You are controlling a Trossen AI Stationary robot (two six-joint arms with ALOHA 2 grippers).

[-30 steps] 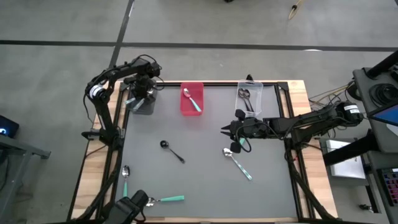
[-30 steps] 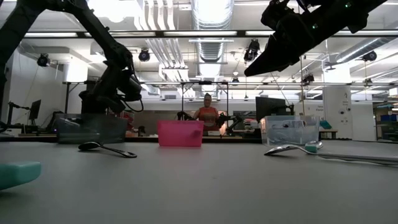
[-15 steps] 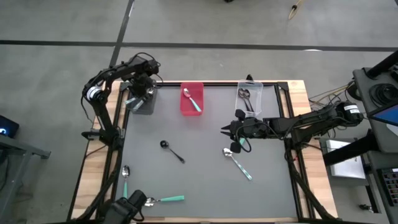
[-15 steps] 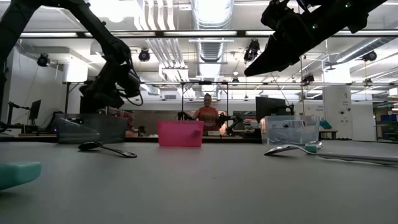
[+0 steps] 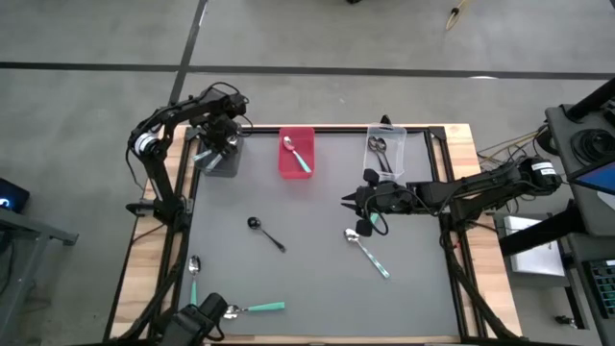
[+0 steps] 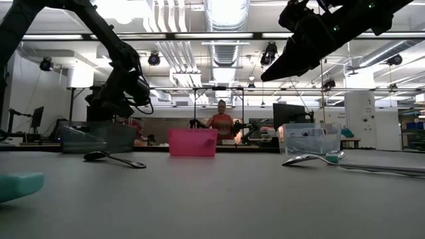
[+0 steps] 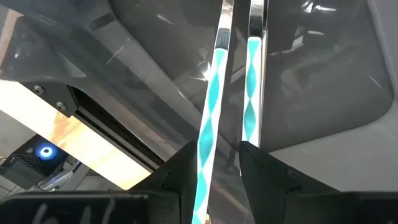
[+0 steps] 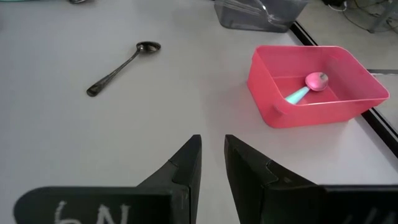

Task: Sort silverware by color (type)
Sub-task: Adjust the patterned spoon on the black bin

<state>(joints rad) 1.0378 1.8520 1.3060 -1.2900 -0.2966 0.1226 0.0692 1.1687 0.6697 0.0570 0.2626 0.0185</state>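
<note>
Over the grey bin (image 5: 219,160) at the far left corner of the worktop (image 5: 317,269), the left hand (image 5: 215,146) is letting go of a teal-handled spoon (image 7: 211,130). In the left wrist view that handle runs between the two dark fingers (image 7: 264,165), which stand slightly apart, beside a second teal-handled spoon (image 7: 252,93) already lying in the bin; whether the pads touch the handle is hard to tell. To finish well, the fingers should spread wider while the wrist stays over the bin, then lift straight up so the spoon does not snag and tip over the rim.

The left arm reaches back from its base, folded at the elbow, with the wrist pitched steeply down into the bin. The right hand (image 5: 348,201) hovers above the middle of the worktop, arm stretched level from the right edge, fingers nearly together and holding nothing.

A black spoon (image 5: 265,233) lies near the centre, a teal-handled one (image 5: 367,252) near the right hand, two more by the near left corner. The pink bin (image 5: 296,152) and clear bin (image 5: 385,150) at the far edge hold spoons.
</note>
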